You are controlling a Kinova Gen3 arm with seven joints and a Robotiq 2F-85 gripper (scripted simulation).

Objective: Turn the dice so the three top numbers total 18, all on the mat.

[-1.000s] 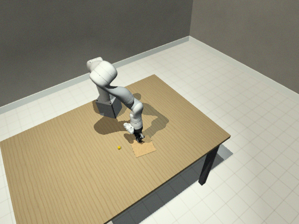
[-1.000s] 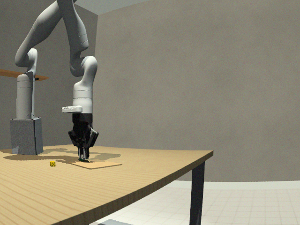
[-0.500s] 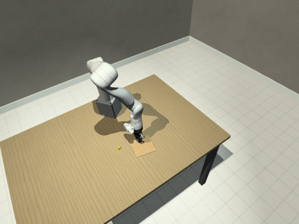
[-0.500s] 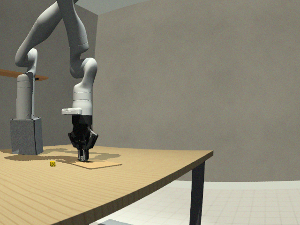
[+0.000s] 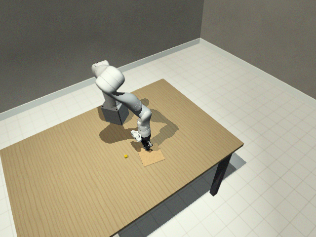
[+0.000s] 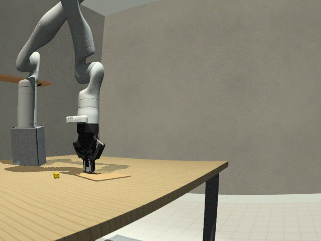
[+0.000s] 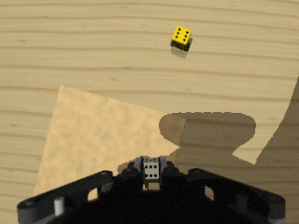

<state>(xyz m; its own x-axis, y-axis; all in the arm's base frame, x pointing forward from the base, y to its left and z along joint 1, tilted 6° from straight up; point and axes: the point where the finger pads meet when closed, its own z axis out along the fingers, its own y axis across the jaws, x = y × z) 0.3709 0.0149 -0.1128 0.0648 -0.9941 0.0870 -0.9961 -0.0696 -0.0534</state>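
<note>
Yellow, the die (image 5: 125, 156) lies on the bare wood of the table (image 5: 63, 178), left of centre in the top view and just off the mat's left edge; in my wrist view it sits at the upper centre (image 7: 181, 36), showing six pips toward the camera. To its right lies the tan mat (image 5: 154, 157), flat on the table, a little left of centre. My pincer (image 5: 147, 148) points straight down over the mat's upper left corner, its fingers pinching a white die (image 7: 150, 169) that shows at the bottom centre of the wrist view, a six-pip face toward the lens. In the exterior view my fingertips (image 6: 88, 168) come down near the mat's left corner. I cannot see a third die anywhere.
</note>
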